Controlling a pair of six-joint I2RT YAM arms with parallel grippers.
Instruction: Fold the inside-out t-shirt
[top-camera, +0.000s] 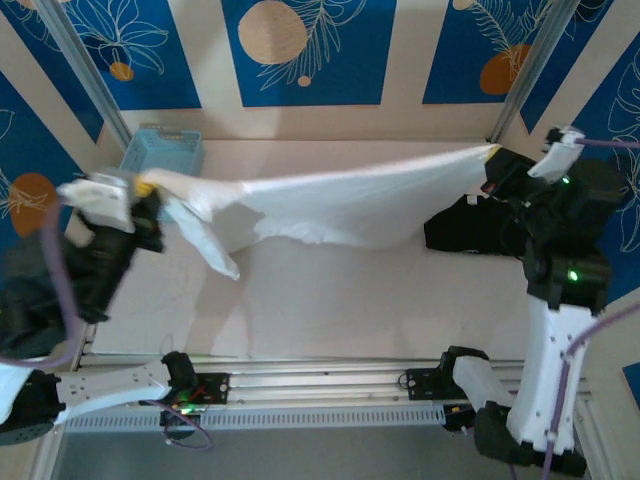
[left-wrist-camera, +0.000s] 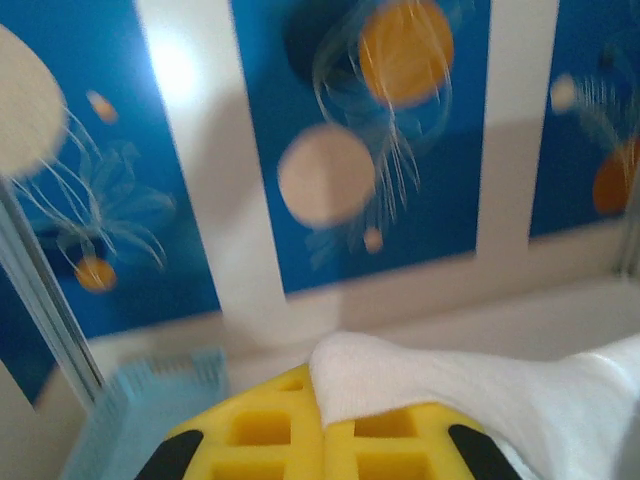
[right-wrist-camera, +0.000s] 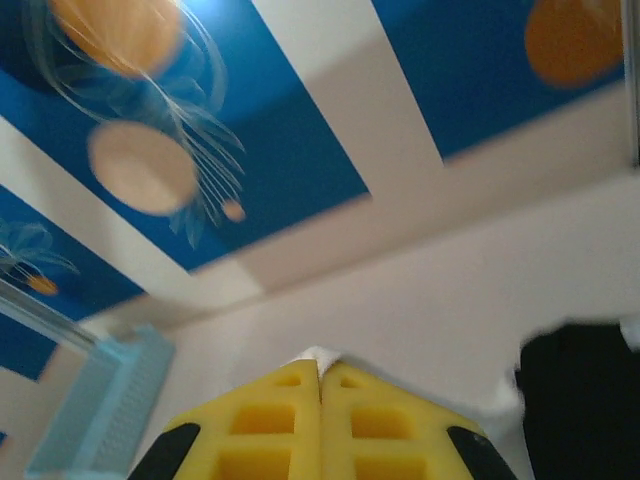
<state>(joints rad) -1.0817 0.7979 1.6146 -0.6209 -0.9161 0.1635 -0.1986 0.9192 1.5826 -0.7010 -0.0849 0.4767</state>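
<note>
Over the table (top-camera: 330, 300), the white t-shirt (top-camera: 350, 205) hangs stretched between 2 grippers, its long axis running left to right. The left gripper (top-camera: 148, 187) is clamped on 1 end, and the right gripper (top-camera: 489, 157) pinches the other end, slightly farther back. A black garment (top-camera: 462, 228) lies below the right end. A blue basket (top-camera: 165, 150) sits far left. Neither arm seems nearer to the shirt.

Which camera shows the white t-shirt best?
Top external: the t-shirt hangs stretched, full width, between the left tool and right tool. Left wrist catches a bunched fold, right wrist a small white tip.
</note>
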